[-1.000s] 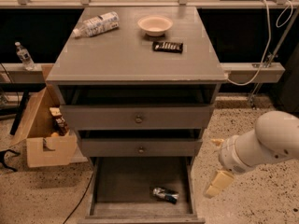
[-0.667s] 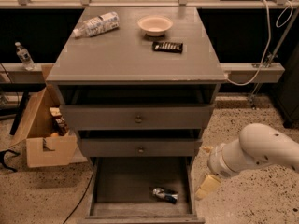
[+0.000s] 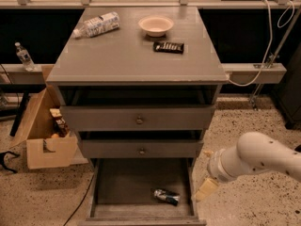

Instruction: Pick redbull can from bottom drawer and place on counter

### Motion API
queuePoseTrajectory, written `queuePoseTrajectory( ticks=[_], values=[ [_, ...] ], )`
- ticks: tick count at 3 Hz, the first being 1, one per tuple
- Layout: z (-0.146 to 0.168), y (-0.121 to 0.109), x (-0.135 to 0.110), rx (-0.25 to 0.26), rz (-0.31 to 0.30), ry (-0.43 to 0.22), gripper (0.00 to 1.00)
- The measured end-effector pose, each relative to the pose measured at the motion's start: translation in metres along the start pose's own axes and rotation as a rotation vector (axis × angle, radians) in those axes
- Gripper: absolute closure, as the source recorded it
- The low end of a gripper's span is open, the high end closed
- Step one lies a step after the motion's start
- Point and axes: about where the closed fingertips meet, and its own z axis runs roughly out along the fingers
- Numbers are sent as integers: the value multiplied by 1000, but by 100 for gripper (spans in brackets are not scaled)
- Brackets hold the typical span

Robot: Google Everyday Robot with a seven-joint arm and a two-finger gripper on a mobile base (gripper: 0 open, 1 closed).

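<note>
The can (image 3: pixel 166 196) is lying on its side in the front right part of the bottom drawer (image 3: pixel 121 188), which is standing pulled fully out, and nothing is touching it. It is resting where it was a second ago.

What is changing is the arm. Over the last second it is being swung in from the right edge of the view toward the cabinet. The gripper (image 3: pixel 203 175) is now being held just outside the drawer's right wall, near the can but still apart from it. The fingers (image 3: pixel 207 189) are being kept apart, with nothing between them.

The approach is therefore judged to be under way, while the grasp itself is not yet begun. The gripper is still to be carried over the drawer wall and lowered around the can.

The table (image 3: pixel 122 55) above is waiting as the drop-off place. A water bottle (image 3: pixel 96 25), a bowl (image 3: pixel 155 25) and a candy bar (image 3: pixel 168 47) are being carried on its far half, so the nearer half is judged the easier spot.
</note>
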Motion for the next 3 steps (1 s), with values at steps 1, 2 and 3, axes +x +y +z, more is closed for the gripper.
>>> queuePoseTrajectory(
  ticks=[1, 2, 3],
  values=[
    [77, -27, 35, 41, 66, 6, 0],
    [133, -41, 58, 40, 110, -19, 0],
    [189, -45, 79, 33, 166, -71, 0]
  ],
)
